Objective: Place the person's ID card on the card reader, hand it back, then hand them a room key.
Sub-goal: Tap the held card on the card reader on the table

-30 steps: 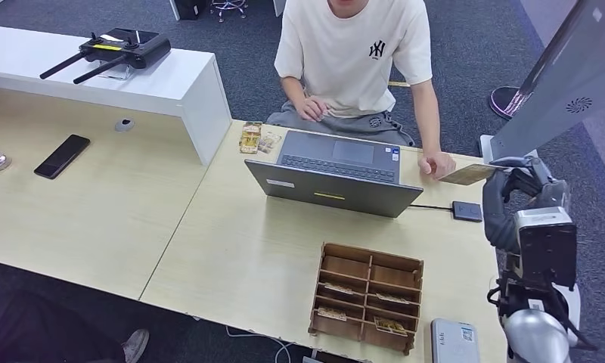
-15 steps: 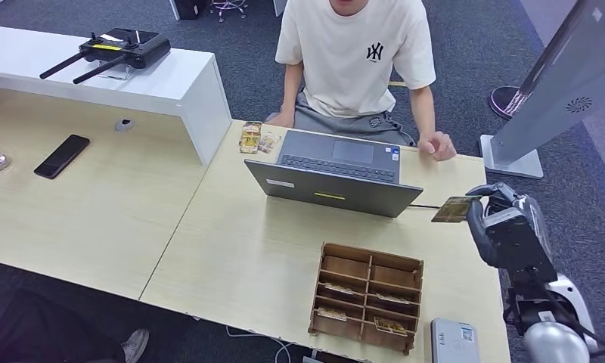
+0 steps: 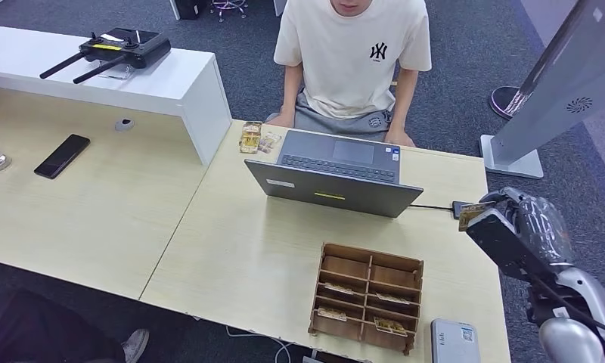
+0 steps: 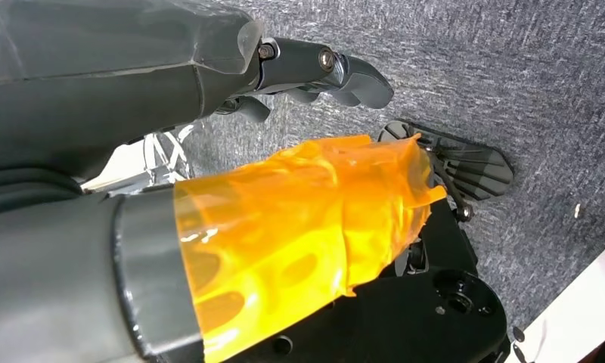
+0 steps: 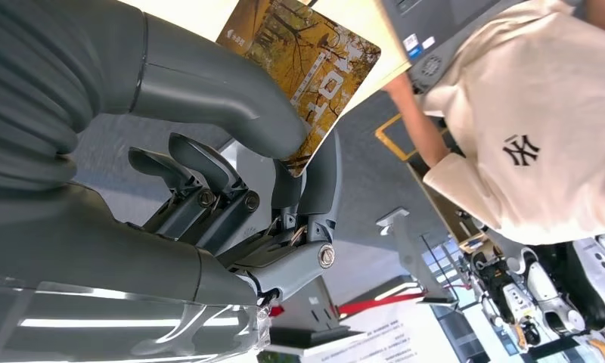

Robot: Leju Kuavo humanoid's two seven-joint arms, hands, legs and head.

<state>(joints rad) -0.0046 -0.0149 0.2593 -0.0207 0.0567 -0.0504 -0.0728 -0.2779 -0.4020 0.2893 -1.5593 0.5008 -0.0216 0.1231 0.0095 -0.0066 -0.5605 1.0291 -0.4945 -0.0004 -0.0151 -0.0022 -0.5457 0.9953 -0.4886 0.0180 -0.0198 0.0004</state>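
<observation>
Right hand [image 3: 490,214], pinching the ID card [image 5: 303,64] between thumb and finger, has swung back from the person's reach to sit, apparently, just over the card reader [image 3: 458,208]; handover done, placement next; left hand [image 4: 314,64] holds nothing.

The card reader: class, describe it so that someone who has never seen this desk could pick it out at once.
Start at the open grey laptop on the light wooden desk. A thin black cable runs from its right rear corner to a small, flat, dark square, the card reader, partly hidden behind the card in the right hand. Nothing else here is cabled.
</observation>
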